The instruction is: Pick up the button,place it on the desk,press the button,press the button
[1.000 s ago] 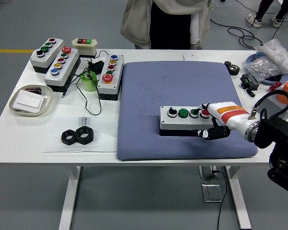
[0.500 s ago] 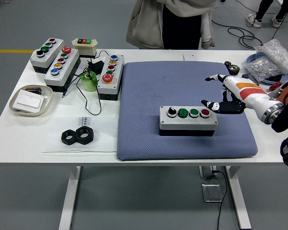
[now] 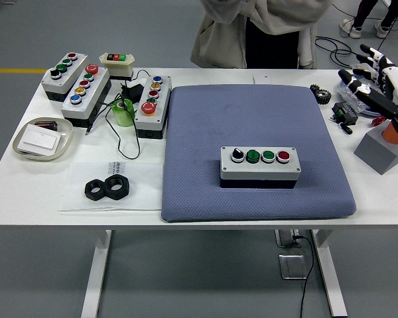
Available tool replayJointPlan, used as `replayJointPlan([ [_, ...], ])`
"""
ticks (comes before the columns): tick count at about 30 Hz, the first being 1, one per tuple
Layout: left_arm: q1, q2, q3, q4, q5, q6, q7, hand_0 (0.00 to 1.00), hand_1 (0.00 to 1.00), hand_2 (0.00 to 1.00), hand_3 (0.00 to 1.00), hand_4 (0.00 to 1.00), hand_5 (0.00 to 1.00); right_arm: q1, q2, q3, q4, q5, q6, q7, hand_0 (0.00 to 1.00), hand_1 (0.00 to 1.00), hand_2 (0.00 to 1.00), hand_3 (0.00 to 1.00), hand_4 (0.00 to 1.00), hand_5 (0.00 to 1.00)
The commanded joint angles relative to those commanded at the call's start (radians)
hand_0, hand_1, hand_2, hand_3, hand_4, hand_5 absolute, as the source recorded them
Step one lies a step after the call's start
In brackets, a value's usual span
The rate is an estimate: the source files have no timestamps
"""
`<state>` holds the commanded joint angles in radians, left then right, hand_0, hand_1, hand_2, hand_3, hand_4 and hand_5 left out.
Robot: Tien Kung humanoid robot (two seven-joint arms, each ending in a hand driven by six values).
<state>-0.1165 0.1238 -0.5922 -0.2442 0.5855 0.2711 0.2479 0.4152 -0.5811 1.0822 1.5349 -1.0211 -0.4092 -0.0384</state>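
A white tabletop (image 3: 205,215) stands on white metal legs (image 3: 96,271) over a smooth grey floor (image 3: 199,278). A yellow line (image 3: 13,70) runs across the floor at the far left, behind the table. Black cables (image 3: 328,50) trail over the floor at the upper right, and another cable hangs under the table to a floor socket plate (image 3: 292,265). A person in a pale jacket (image 3: 259,33) stands at the far side. The light is even, with only soft shadows.

no readable text, small dark print on the paper sheet (image 3: 113,182) too blurred to make out
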Motion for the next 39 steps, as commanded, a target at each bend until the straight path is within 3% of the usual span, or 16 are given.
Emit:
replayJointPlan([
  [11,0.007,-0.003,-0.015,0.001,0.022,-0.001,0.005,0.691,0.667,0.773,0.812,0.732,0.998,-0.037,0.006,0.008,-0.009,0.428,0.006,0.010,0.941,0.874,0.947,0.954,0.766,0.639],
  [26,0.007,-0.002,-0.011,0.001,0.020,-0.001,0.003,0.691,0.667,0.774,0.810,0.731,0.998,-0.038,0.006,0.006,0.012,0.425,0.005,-0.008,0.946,0.874,0.941,0.944,0.739,0.621],
  [39,0.001,-0.002,-0.005,0.000,0.008,-0.003,0.003,0.692,0.668,0.775,0.810,0.730,0.998,-0.032,0.002,0.000,0.039,0.316,0.013,-0.052,0.953,0.877,0.941,0.947,0.715,0.601],
])
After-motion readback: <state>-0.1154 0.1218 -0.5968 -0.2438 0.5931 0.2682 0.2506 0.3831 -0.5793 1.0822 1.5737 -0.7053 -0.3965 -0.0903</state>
